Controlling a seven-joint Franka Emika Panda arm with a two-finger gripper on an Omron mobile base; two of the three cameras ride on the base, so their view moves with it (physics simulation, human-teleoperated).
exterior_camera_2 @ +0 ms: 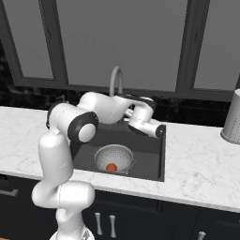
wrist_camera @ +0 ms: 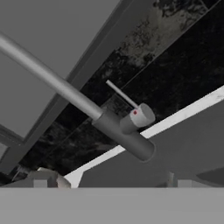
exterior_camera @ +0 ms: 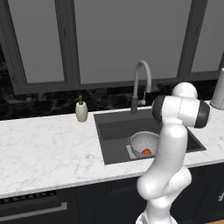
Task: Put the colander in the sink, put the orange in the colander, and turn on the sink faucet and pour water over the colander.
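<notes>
The silver perforated colander (exterior_camera: 141,142) (exterior_camera_2: 114,155) sits on the floor of the dark sink (exterior_camera: 114,130) (exterior_camera_2: 151,157). The orange (exterior_camera: 146,152) (exterior_camera_2: 111,167) lies inside the colander. Behind the basin rises the grey gooseneck sink faucet (exterior_camera: 142,75) (exterior_camera_2: 116,78); no water runs from it. My gripper (exterior_camera_2: 147,124) hovers above the sink's back right part, open and holding nothing. In the hand view the faucet's base (wrist_camera: 124,134) lies straight ahead, with its side lever knob (wrist_camera: 140,117) and thin handle rod (wrist_camera: 121,94).
A cream soap pump bottle (exterior_camera: 81,110) stands on the white marble counter (exterior_camera: 48,148) left of the sink. A grey canister (exterior_camera: 217,92) (exterior_camera_2: 233,118) stands at the far right. Dark window frames and a black backsplash lie behind the faucet.
</notes>
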